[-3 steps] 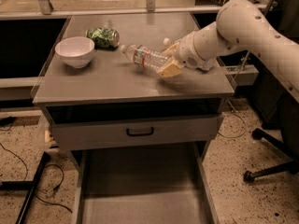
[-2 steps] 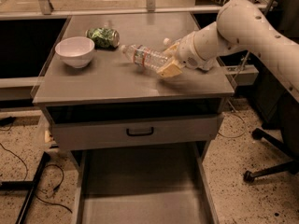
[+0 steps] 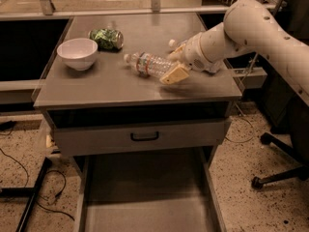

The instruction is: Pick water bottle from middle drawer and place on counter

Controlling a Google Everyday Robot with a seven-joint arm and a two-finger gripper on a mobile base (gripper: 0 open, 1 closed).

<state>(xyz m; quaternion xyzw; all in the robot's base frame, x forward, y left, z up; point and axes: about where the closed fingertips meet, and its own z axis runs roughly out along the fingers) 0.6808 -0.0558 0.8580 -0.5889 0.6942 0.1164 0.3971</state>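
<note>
The water bottle (image 3: 147, 65) lies on its side on the counter (image 3: 111, 88), white cap pointing left, reddish label band round its middle. My gripper (image 3: 175, 60) is at the bottle's base end on the right side of the counter. Its fingers stand open, one yellowish finger (image 3: 175, 74) in front of the base and the other behind it, loosely straddling the bottle. The middle drawer (image 3: 145, 197) is pulled out below the cabinet, and its grey floor is bare.
A white bowl (image 3: 77, 53) stands at the counter's left. A crumpled green can (image 3: 106, 38) lies behind it. A shut drawer front with a black loop handle (image 3: 144, 137) sits above the open drawer. An office chair base (image 3: 282, 173) is at the right.
The bottle has sunk slightly, its cap end dropping onto the counter. The gripper and arm have stayed almost in place.
</note>
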